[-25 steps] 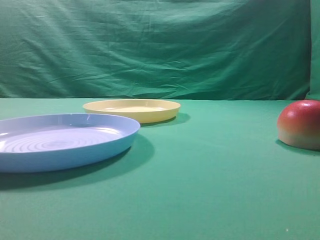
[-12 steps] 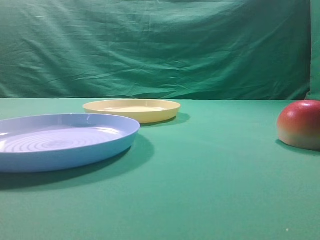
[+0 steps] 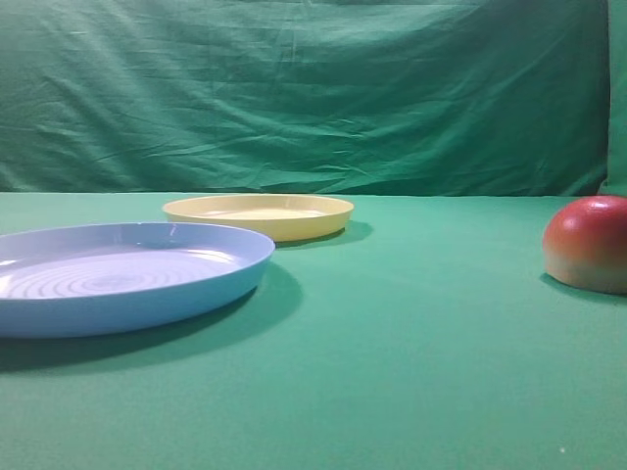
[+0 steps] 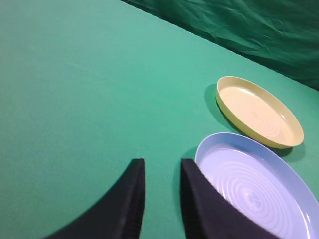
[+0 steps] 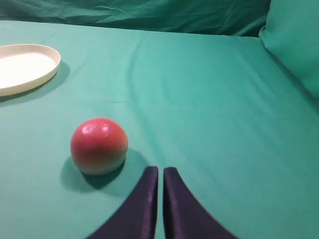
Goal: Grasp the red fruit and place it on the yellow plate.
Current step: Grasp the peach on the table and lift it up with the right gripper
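The red fruit (image 3: 588,243) rests on the green cloth at the right edge of the high view, red on top and yellowish below. In the right wrist view the fruit (image 5: 98,145) lies ahead and to the left of my right gripper (image 5: 160,169), which is shut on nothing and apart from it. The pale yellow plate (image 3: 259,215) sits empty toward the back, left of centre. It also shows as the yellow plate (image 4: 259,110) and the yellow plate (image 5: 25,67). My left gripper (image 4: 162,162) is open above bare cloth. Neither gripper shows in the high view.
A larger light blue plate (image 3: 118,274) with concentric rings lies in front of the yellow one; the blue plate (image 4: 259,184) is just right of my left fingers. A green cloth backdrop (image 3: 313,98) hangs behind the table, with a fold of it (image 5: 294,45) at the right.
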{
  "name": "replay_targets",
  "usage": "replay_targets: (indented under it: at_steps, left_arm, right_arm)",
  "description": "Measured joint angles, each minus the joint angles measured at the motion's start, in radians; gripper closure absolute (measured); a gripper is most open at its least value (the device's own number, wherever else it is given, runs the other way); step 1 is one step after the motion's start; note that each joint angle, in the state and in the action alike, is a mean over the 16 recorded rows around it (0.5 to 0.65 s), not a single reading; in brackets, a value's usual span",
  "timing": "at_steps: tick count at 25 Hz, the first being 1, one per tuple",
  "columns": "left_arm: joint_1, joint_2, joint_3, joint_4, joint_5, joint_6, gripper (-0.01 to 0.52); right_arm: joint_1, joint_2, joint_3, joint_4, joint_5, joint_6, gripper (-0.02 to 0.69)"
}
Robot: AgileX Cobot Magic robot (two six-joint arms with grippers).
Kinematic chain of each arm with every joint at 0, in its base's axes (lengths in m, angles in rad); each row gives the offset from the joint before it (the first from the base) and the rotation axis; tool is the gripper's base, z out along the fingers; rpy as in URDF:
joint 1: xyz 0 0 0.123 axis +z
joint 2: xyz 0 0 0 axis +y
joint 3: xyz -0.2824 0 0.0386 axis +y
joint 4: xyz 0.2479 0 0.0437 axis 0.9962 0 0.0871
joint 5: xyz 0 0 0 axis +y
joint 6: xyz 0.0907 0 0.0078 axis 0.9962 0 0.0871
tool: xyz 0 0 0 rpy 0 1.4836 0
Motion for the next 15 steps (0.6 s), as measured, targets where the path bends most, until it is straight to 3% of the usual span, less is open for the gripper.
replay_targets:
  at_steps: [8, 15]
  left_arm:
    - [0.000, 0.000, 0.000, 0.000, 0.000, 0.000, 0.357]
    - [0.000, 0.000, 0.000, 0.000, 0.000, 0.000, 0.357]
  right_arm:
    - [0.000, 0.050, -0.115, 0.111, -0.029, -0.083, 0.665]
    - [0.000, 0.252, -0.306, 0.115, 0.096, -0.213, 0.665]
